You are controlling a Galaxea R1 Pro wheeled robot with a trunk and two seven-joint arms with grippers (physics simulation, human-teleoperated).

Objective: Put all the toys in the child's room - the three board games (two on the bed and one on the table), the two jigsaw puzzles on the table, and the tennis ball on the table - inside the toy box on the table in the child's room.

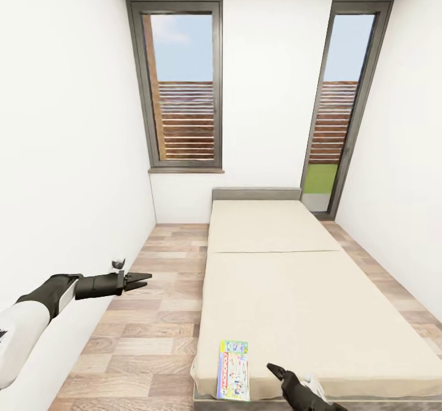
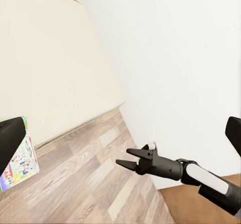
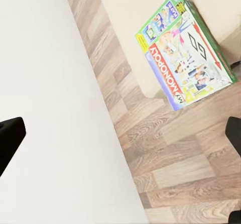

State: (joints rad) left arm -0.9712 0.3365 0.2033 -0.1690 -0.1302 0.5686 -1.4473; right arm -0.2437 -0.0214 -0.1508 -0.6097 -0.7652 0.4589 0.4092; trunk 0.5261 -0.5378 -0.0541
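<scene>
One board game lies on the near left corner of the cream bed (image 1: 288, 300). It reads "MONOPOLY" (image 3: 186, 53), and a green border runs along its far end. My right gripper (image 1: 276, 373) hovers open just right of the game, above the bed's near edge. The left wrist view catches it too, the right gripper (image 2: 128, 157) with its fingers spread. My left gripper (image 1: 141, 280) is open over the wood floor, left of the bed, holding nothing. In each wrist view that gripper's own fingers (image 3: 10, 133) stand wide apart.
A white wall (image 1: 67, 153) runs close along my left arm. A strip of wood floor (image 1: 153, 313) lies between it and the bed. Two tall windows (image 1: 184, 85) stand in the far wall beyond the headboard (image 1: 256, 193). Another white wall (image 1: 405, 183) closes the right side.
</scene>
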